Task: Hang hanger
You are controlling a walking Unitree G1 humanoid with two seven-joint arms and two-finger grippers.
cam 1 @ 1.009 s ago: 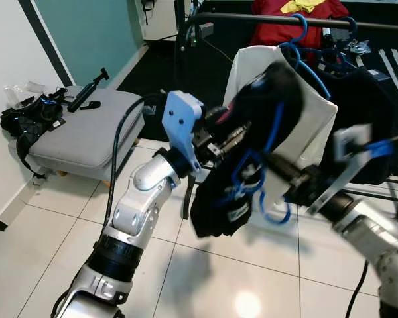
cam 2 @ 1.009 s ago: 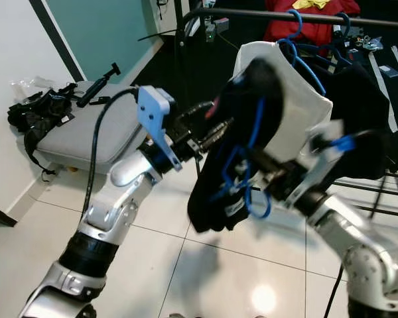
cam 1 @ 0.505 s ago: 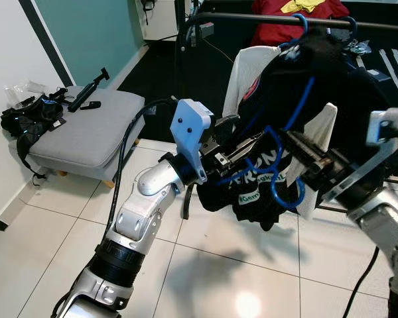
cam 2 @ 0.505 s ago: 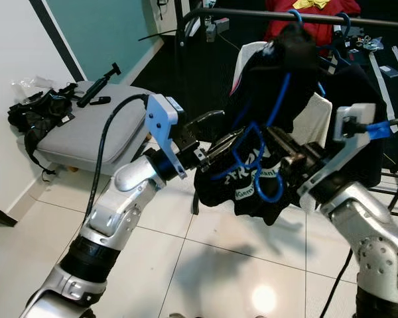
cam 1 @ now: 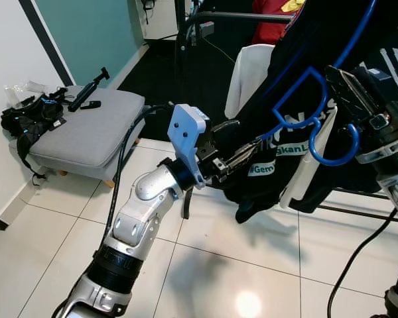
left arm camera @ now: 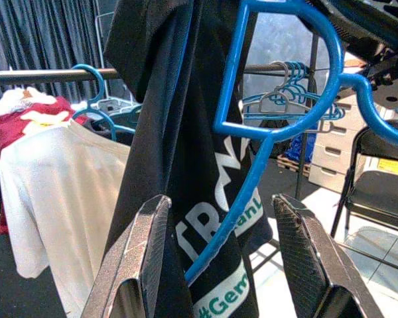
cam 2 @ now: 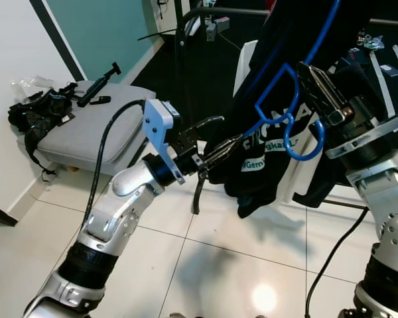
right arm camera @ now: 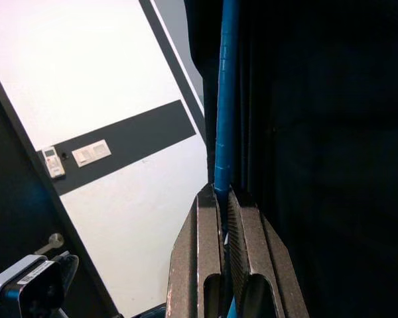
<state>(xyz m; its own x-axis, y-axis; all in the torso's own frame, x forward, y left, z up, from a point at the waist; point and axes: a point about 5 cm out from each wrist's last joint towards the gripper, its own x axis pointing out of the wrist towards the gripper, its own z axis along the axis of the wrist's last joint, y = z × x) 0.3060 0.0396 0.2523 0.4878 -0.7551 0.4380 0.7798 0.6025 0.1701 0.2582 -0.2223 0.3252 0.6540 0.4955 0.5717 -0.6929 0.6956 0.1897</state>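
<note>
A blue plastic hanger (cam 1: 293,87) carries a black T-shirt (cam 1: 262,182) with white and green print. My right gripper (cam 1: 338,79) is raised at the right, shut on the hanger's blue bar (right arm camera: 224,146). The shirt hangs down from it in front of the dark clothes rail (cam 1: 239,16). My left gripper (cam 1: 242,138) reaches in from the left at the shirt's lower part. Its fingers (left arm camera: 146,252) are open, with shirt and hanger (left arm camera: 231,66) just beyond them. The hanger's hook (cam 1: 331,161) curls below my right gripper, off the rail.
A red garment lies in a pile behind the rail, and a white shirt (cam 1: 249,73) hangs on the rail, with more blue hangers (left arm camera: 285,93) further along. A grey ottoman (cam 1: 86,132) holding black gear stands at the left by the wall. White tiled floor (cam 1: 219,265) lies in front.
My right arm has swung the hanger and black shirt up from waist height toward the rail. The left gripper stayed near the shirt's lower edge.
</note>
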